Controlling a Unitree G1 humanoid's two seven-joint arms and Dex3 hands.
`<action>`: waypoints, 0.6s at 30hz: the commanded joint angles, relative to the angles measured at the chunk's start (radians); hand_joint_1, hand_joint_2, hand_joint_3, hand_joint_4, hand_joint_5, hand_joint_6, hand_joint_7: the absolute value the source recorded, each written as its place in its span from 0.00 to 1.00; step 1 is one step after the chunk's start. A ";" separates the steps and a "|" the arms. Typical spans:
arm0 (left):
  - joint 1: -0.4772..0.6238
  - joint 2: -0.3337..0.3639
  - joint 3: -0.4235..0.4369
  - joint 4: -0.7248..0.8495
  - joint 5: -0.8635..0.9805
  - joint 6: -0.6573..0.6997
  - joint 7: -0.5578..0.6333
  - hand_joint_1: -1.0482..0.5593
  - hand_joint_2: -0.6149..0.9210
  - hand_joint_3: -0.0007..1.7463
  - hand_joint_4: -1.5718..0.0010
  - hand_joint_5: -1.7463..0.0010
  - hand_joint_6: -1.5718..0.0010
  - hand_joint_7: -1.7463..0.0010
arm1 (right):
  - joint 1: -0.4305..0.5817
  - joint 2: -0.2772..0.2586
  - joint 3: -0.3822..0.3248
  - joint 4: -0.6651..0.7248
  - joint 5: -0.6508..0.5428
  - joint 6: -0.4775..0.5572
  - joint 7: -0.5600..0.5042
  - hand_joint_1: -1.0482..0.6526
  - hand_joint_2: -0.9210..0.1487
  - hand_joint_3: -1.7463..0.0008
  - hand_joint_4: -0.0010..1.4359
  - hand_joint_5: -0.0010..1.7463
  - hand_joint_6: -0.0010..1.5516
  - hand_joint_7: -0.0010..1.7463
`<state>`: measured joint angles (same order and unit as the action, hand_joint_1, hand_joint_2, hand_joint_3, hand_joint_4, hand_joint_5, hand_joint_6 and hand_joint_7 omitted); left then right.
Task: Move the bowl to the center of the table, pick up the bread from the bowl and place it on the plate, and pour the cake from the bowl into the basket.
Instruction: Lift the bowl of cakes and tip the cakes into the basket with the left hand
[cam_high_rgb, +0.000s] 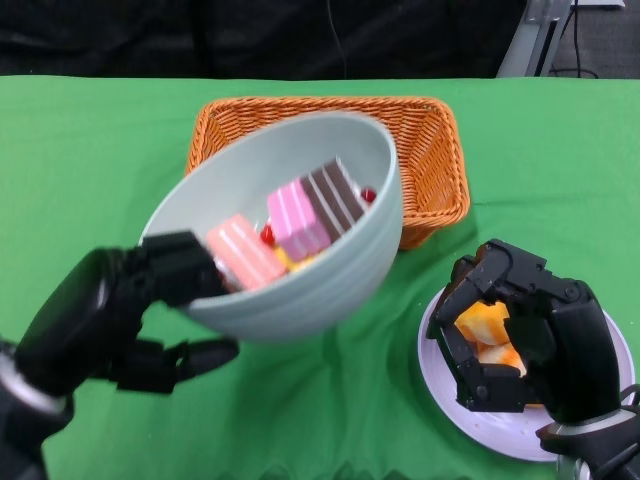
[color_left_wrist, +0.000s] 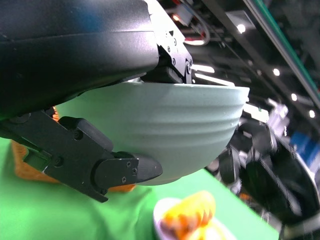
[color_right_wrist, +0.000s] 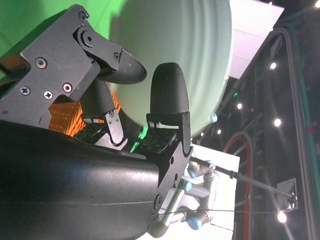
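Left robot hand (cam_high_rgb: 150, 300) grips the pale green bowl (cam_high_rgb: 300, 290) at its near-left rim, fingers over the edge and others beneath the wall, holding it lifted off the green worktop (cam_high_rgb: 90, 150). The bowl is tilted so its opening faces up and toward the camera's side, its far rim overlapping the front edge of the orange wicker basket (cam_high_rgb: 435, 150), which lies with its long axis running left to right across the worktop. Inside the bowl lie cake pieces (cam_high_rgb: 300, 220): a pink and brown layered slice leaning against the far wall, and a pink piece nearer the gripping fingers, with small red and yellow bits between them.

Right robot hand (cam_high_rgb: 525, 335) is over the white plate (cam_high_rgb: 600, 420) at the right, its fingers empty above the orange-yellow bread (cam_high_rgb: 482, 322); the bread already rests on the plate.
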<state>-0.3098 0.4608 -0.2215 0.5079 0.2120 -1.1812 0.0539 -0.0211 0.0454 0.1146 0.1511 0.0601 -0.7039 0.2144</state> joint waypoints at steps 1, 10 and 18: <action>-0.068 -0.035 -0.001 0.006 -0.110 0.042 -0.075 0.63 0.79 0.64 0.57 0.00 0.57 0.16 | -0.004 -0.006 0.003 0.019 0.020 -0.012 0.014 0.54 0.46 0.35 0.55 0.91 0.48 0.77; -0.216 -0.143 0.054 0.092 -0.208 0.191 -0.222 0.60 0.84 0.57 0.57 0.00 0.58 0.15 | 0.003 -0.003 0.018 0.035 0.012 -0.004 0.026 0.53 0.48 0.34 0.55 0.95 0.47 0.82; -0.324 -0.228 0.102 0.180 -0.198 0.251 -0.262 0.57 0.87 0.52 0.53 0.00 0.60 0.11 | 0.009 -0.002 0.037 0.070 0.010 -0.018 0.051 0.51 0.52 0.29 0.56 0.98 0.47 0.85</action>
<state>-0.5998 0.2356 -0.1415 0.6811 0.0286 -0.9329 -0.2033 -0.0222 0.0488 0.1497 0.2148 0.0639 -0.7101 0.2632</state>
